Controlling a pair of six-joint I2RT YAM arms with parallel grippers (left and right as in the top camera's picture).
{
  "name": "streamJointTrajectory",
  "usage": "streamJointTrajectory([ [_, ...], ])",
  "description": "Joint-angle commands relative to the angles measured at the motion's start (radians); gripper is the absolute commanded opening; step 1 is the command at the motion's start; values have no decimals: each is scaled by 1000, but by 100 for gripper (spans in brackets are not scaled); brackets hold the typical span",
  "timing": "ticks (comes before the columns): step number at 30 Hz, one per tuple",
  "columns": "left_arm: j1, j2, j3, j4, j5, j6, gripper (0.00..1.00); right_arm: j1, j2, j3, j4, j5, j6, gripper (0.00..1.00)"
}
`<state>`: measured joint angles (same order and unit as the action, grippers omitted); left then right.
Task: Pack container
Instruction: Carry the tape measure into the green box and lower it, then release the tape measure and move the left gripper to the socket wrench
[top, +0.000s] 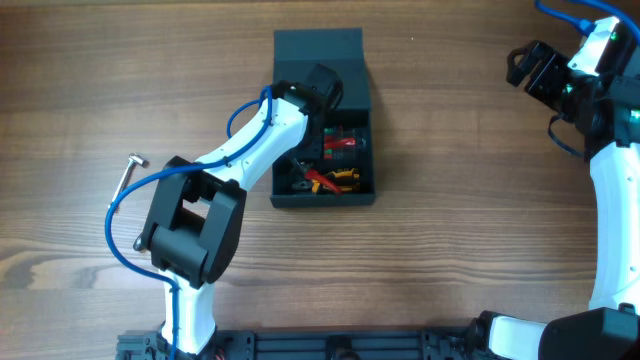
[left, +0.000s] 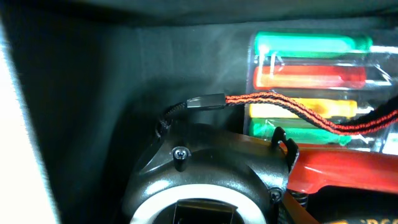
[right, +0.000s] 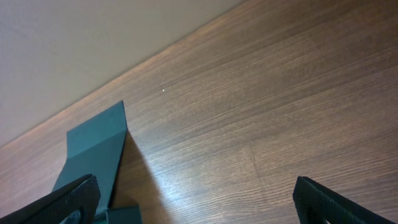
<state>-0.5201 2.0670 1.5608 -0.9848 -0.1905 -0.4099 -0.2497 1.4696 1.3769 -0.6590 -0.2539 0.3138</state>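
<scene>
Overhead view: the container (top: 322, 199) is set at the middle of the worktop (top: 450, 250) with its flap lid (top: 318, 45) folded back on the far side, and red and yellow hand tools (top: 330, 178) are seen inside it. The left arm (top: 250, 140) is reached into the container, where the state of the left jaws cannot be told. The right jaws are held spread wide at the far right, and a bent metal key (top: 130, 170) is seen beside the left arm.

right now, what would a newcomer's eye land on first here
The left arm stretched into the open dark box in the middle, beside bright red and yellow tools inside. Then a lone metal tool lying left of the box, and the right claw wide open, far off to the right.
</scene>
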Motion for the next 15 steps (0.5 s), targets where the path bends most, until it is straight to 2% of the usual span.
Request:
streamJointTrajectory([
  [1,13,7,14,-3,-31,-24,32,0,0,6,0,-1,4,100],
  [4,13,3,14,-2,-31,-24,38,0,0,6,0,-1,4,100],
  [7,12,-14,14,-3,-30,-19,49,0,0,6,0,-1,4,100],
  [9,12,-37,16,-3,-27,-16,53,0,0,6,0,-1,4,100],
  [10,12,-61,17,-1,-27,-16,62,0,0,6,0,-1,4,100],
  [15,12,-161,18,11,-27,-17,65,0,0,6,0,-1,3,100],
])
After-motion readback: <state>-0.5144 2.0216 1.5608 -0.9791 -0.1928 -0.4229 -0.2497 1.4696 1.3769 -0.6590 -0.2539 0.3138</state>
